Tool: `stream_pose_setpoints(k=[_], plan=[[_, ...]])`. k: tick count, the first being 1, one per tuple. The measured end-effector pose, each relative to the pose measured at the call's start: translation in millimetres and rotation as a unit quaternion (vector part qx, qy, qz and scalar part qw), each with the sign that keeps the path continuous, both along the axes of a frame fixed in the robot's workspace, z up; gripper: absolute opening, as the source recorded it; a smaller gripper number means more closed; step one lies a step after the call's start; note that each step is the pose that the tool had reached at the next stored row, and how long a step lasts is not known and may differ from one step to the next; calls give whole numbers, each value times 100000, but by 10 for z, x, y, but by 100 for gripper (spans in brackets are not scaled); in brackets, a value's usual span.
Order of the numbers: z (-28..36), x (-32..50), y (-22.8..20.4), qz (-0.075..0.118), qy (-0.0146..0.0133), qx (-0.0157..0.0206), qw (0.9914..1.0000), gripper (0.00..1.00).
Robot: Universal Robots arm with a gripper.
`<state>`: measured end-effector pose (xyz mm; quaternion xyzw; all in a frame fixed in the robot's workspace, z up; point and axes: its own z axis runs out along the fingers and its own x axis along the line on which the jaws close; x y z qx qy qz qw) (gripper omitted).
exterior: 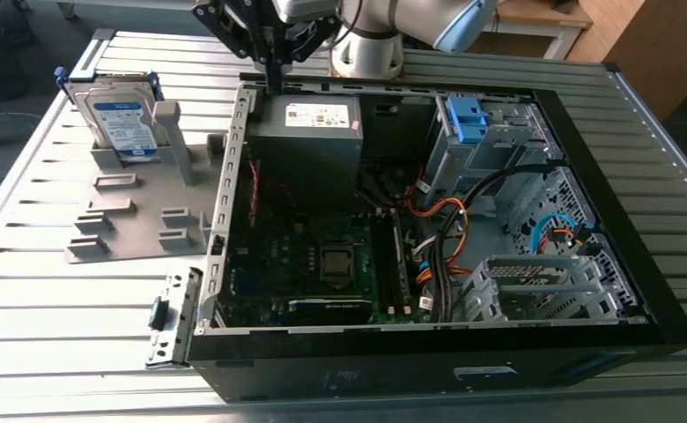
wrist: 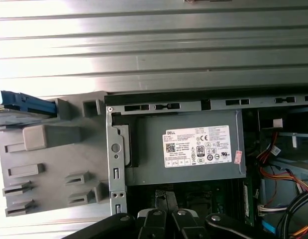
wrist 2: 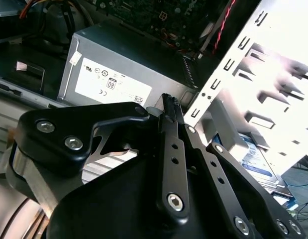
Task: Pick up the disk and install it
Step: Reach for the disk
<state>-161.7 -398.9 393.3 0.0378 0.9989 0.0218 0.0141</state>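
Arm tool: the gripper is hanging with its fingers pressed together, gripping nothing, over the edge of the open computer case by the power supply.
Task item: the disk is standing upright in the grey holder on the slatted metal table. It is sitting outside the case on the exterior view's left, apart from the gripper.

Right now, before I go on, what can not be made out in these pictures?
1. The disk, exterior view: the grey holder hides its lower part.
2. The disk, second wrist view: the gripper and the grey holder cover part of it.
3. The disk, first wrist view: seen edge-on and cut off by the picture's edge.
4. The power supply, second wrist view: its near end is behind the gripper.
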Motion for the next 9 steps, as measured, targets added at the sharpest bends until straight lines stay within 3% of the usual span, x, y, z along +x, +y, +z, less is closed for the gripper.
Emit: stream_pose_setpoints(k=[9], plan=[[0,-67,0,-5,-6,-2,100000,11]])
